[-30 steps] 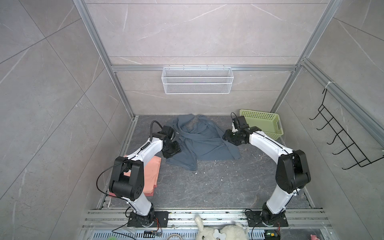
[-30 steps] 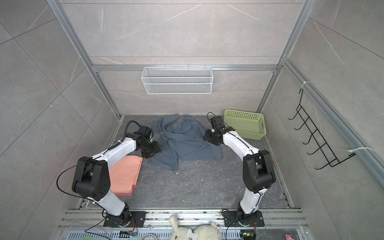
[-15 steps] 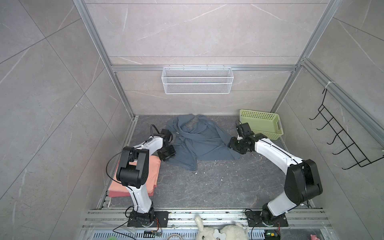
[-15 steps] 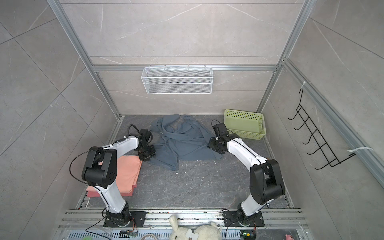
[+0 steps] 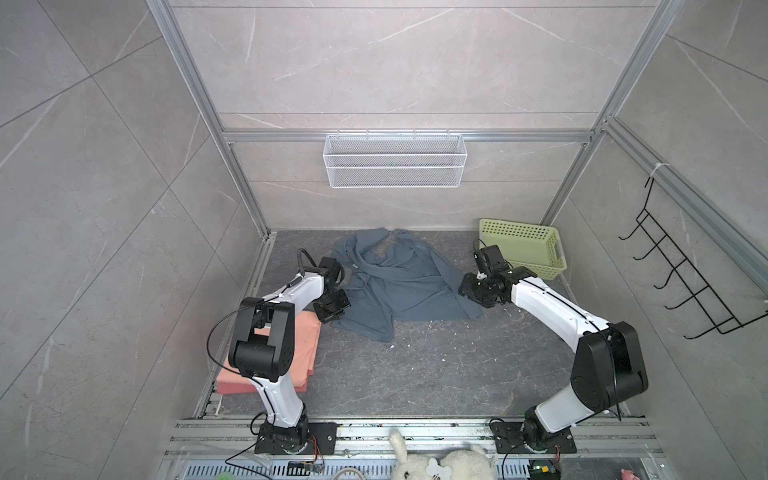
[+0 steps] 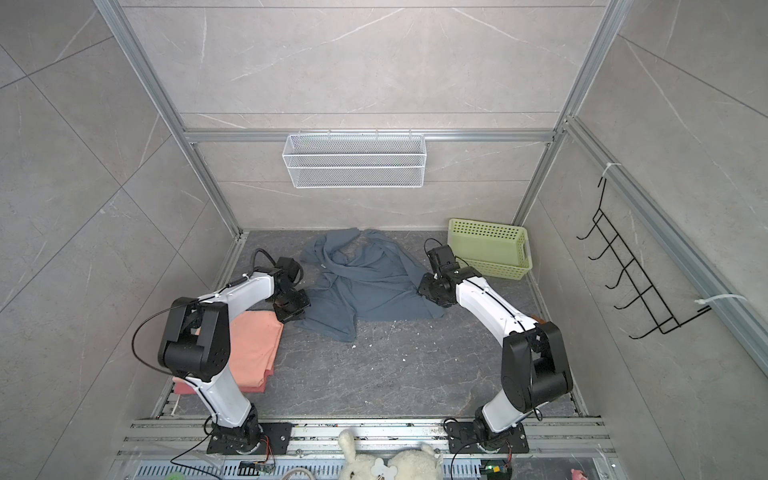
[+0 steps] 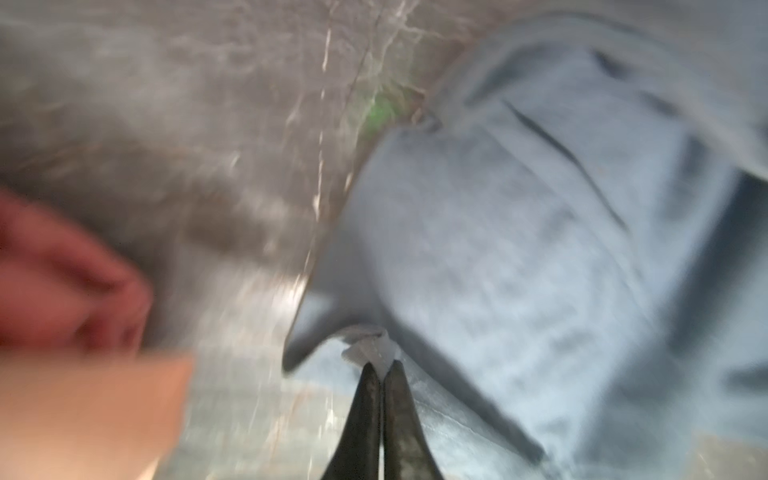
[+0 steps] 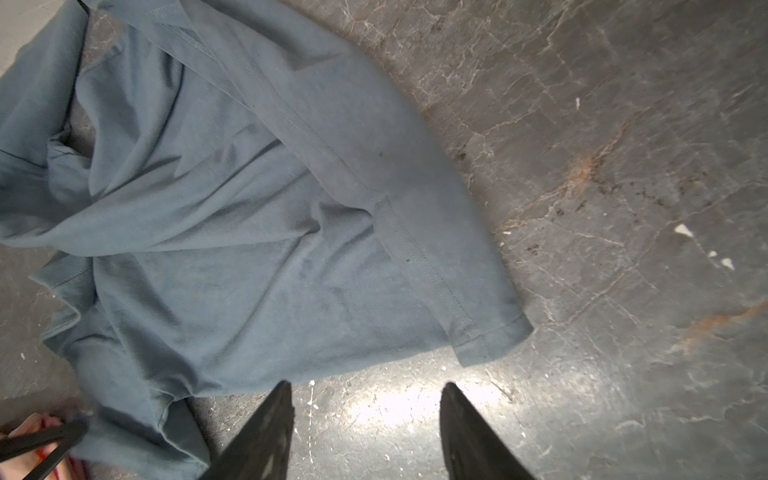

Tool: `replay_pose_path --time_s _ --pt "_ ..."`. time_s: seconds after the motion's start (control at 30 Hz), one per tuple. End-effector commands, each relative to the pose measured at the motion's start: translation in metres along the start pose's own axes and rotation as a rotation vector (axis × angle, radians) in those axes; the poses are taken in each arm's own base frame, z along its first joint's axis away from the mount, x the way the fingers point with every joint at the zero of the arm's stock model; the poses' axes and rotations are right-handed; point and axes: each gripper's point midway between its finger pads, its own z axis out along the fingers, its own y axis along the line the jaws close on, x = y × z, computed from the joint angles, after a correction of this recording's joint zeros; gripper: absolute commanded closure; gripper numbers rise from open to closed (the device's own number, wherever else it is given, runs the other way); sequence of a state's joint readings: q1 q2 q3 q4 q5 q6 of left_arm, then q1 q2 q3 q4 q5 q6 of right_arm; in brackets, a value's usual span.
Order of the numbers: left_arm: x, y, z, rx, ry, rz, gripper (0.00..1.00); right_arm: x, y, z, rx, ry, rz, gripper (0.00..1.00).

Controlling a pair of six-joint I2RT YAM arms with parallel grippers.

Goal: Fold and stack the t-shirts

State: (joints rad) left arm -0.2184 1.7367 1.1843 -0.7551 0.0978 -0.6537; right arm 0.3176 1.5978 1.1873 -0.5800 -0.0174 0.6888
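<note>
Left wrist view, blurred: my left pincer (image 7: 380, 370) clenched, pinching hem of blue-grey t-shirt (image 7: 519, 249). Right wrist view: my right pincer (image 8: 365, 390) released, jaws apart over bare tabletop (image 8: 582, 208), just beside that shirt's hem, not touching. Both top views: folded salmon-pink t-shirts (image 5: 305, 353) stacked nearer my bases, just off shirt's left edge. Shirt itself crumpled, unfolded, mid-table. Green basket (image 5: 523, 245) beyond shirt's right side.
</note>
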Motion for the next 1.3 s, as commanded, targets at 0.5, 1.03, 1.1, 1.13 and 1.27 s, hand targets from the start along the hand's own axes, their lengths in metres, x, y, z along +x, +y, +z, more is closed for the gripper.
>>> replay_pose_path --time_s 0.5,1.03,1.1,1.13,1.27 --pt "0.057 -0.011 -0.088 0.112 0.065 0.075 0.22 0.000 -0.014 0.022 0.061 0.066 0.052 0.42" --pt "0.011 -0.034 -0.008 0.107 0.053 0.065 0.23 0.034 -0.046 0.019 0.116 0.067 -0.069 0.42" --pt "0.013 -0.032 -0.006 0.103 0.059 0.064 0.23 0.038 -0.046 0.027 0.132 0.074 -0.135 0.43" --pt "0.014 -0.031 -0.005 0.100 0.063 0.061 0.23 0.039 -0.044 0.030 0.143 0.076 -0.174 0.44" --pt "0.017 -0.027 -0.004 0.094 0.058 0.045 0.23 0.033 -0.038 0.042 0.239 0.062 -0.317 0.45"
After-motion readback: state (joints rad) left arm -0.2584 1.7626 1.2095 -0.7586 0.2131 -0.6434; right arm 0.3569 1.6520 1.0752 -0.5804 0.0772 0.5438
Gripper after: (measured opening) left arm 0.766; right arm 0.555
